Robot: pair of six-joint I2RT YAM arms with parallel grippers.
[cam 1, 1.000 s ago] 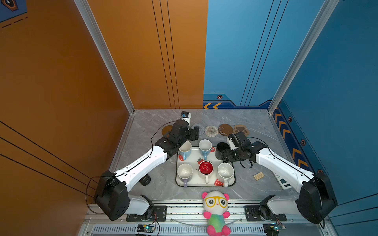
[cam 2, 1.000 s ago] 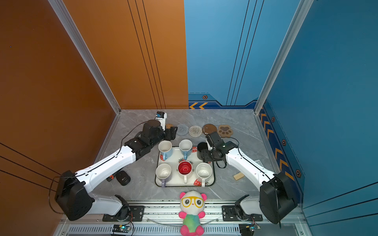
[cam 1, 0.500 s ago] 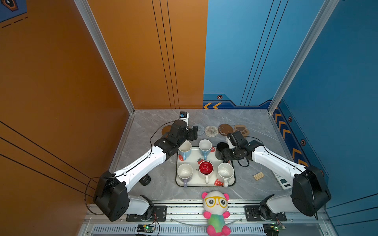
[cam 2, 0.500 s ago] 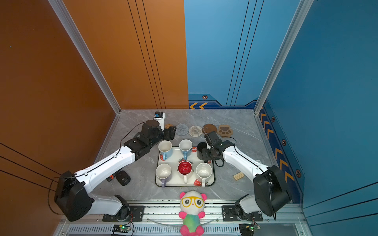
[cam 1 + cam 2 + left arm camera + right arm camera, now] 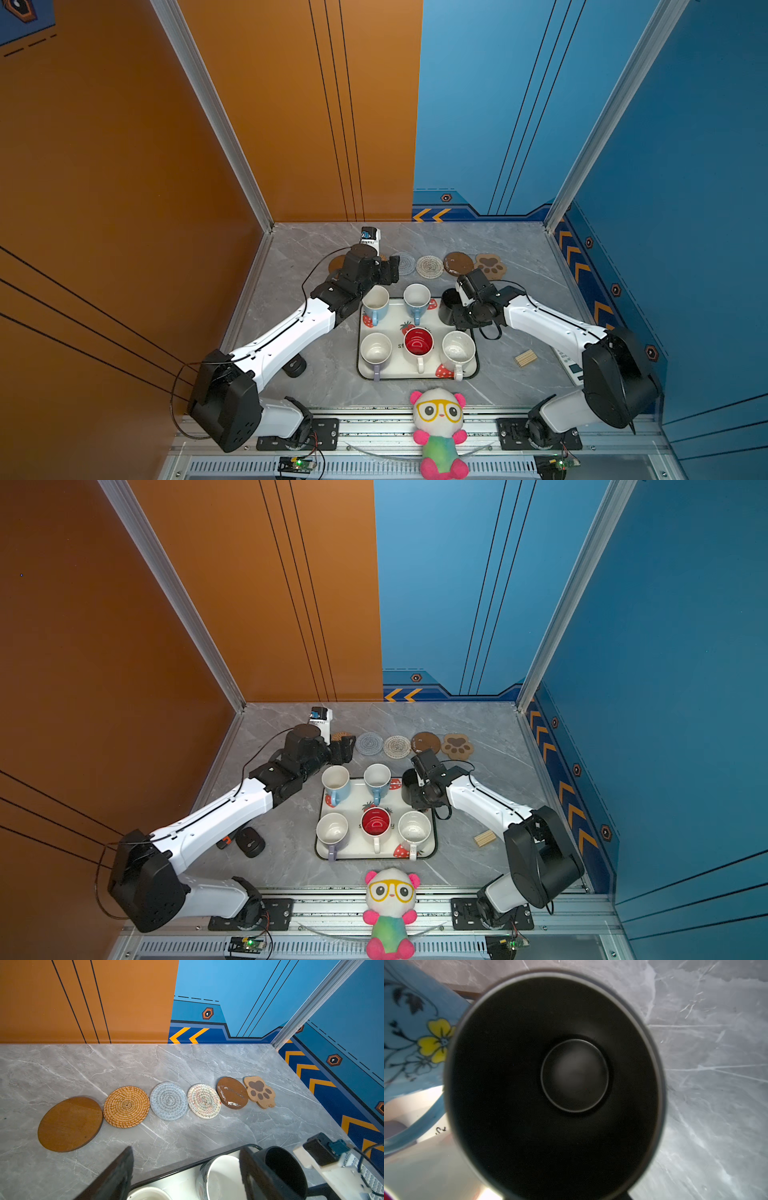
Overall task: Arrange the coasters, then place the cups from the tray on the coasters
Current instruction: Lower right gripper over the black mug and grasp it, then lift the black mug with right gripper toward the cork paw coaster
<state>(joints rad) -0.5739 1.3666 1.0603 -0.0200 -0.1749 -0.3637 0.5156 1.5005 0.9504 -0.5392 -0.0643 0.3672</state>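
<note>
left wrist view, left fingers [image 5: 116,1176] released, right fingers [image 5: 464,318] at black mug [image 5: 449,306], grip unclear

Robot test cell, lab-type. Grey marble-patterned tabletop [image 5: 457,241] is boxed in by an orange panel wall [image 5: 291,104] and a blue panel wall [image 5: 478,104], joined by a silver aluminium corner post [image 5: 210,104]. Two white-and-black robot arms [image 5: 291,332] are bolted to a slotted aluminium base rail [image 5: 374,428]. Bare circuit board with green light [image 5: 297,462] sits at the front edge.

Side wall: orange panel [image 5: 124,166], lined in black.
Rear wall: blue panels [image 5: 478,104], edged with orange chevrons [image 5: 432,215].
Corners: aluminium profiles [image 5: 216,116].
Floor: grey marble-pattern surface [image 5: 457,235].
</note>
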